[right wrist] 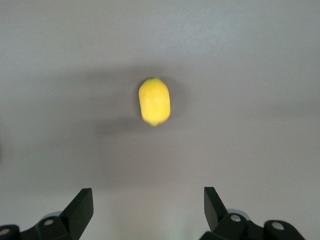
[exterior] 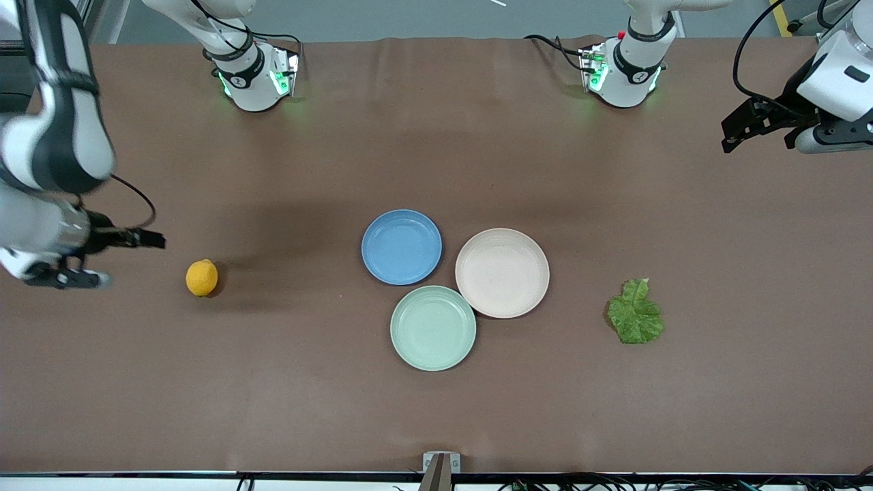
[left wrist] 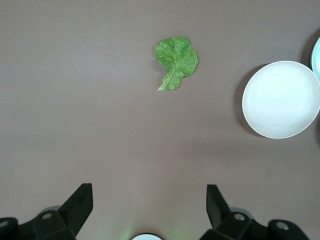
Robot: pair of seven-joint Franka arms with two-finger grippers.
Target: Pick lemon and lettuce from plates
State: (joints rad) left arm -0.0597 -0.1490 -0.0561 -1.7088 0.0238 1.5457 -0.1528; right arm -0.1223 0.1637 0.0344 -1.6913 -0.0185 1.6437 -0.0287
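Observation:
The lemon (exterior: 202,277) lies on the bare brown table toward the right arm's end, well apart from the plates; it also shows in the right wrist view (right wrist: 154,101). The lettuce (exterior: 635,312) lies flat on the table toward the left arm's end, and shows in the left wrist view (left wrist: 175,61). The blue plate (exterior: 402,246) and the beige-pink plate (exterior: 502,273) sit mid-table, both empty. My right gripper (exterior: 134,259) is open and empty in the air beside the lemon (right wrist: 148,195). My left gripper (exterior: 757,143) is open and empty, high over the table's end (left wrist: 150,192).
An empty mint-green plate (exterior: 433,328) touches the other two plates, nearer the front camera. The beige-pink plate (left wrist: 281,99) shows at the edge of the left wrist view. The arm bases (exterior: 252,75) stand at the table's back edge.

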